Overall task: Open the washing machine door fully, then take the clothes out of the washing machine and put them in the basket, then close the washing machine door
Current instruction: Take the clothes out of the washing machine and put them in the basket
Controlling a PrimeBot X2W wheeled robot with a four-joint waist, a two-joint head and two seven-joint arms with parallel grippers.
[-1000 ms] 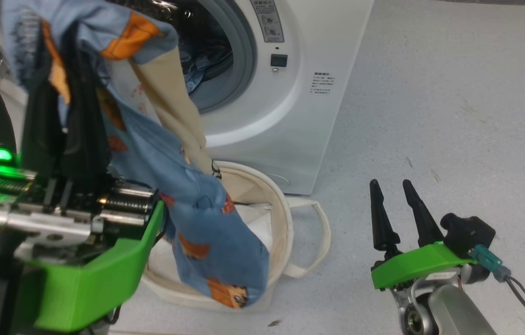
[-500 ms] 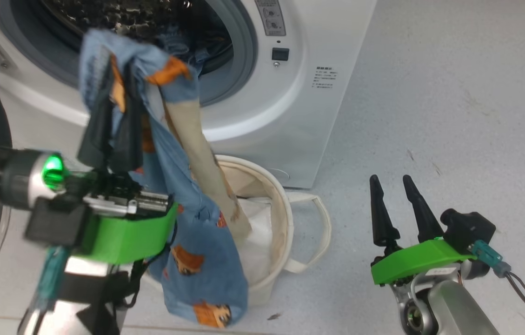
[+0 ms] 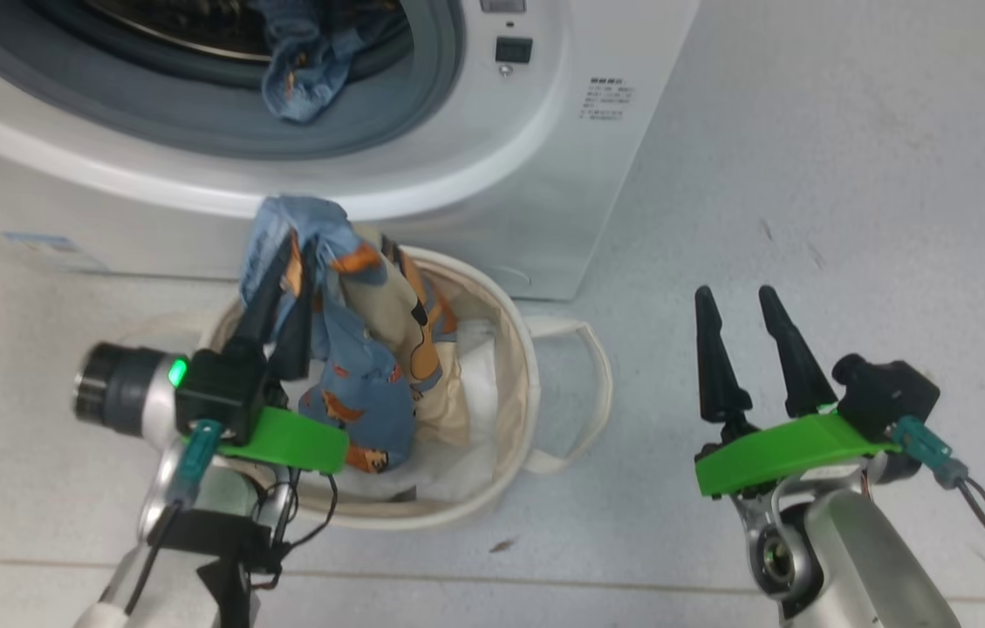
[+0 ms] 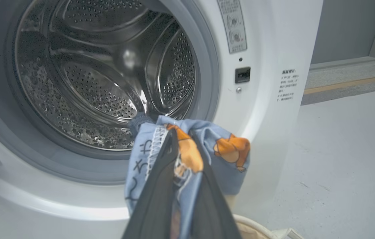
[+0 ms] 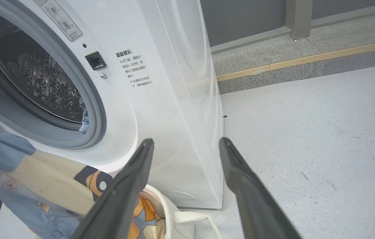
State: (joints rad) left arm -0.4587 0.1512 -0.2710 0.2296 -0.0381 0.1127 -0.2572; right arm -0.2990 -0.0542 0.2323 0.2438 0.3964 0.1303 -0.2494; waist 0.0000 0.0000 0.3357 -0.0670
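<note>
Clothes [image 3: 361, 392] hang lengthwise downward from left gripper [image 3: 298, 247] into basket [image 3: 525, 366].

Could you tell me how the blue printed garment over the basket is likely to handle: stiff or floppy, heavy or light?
The clothes look floppy: they bunch over the left hand and sag into the basket. Probably light, since a pinch on one fold carries them. Likely to cling rather than slip, being soft cloth wedged in that pinch.

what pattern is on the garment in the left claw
Garment: light blue, orange-brown cartoon figures; left wrist view.
</note>
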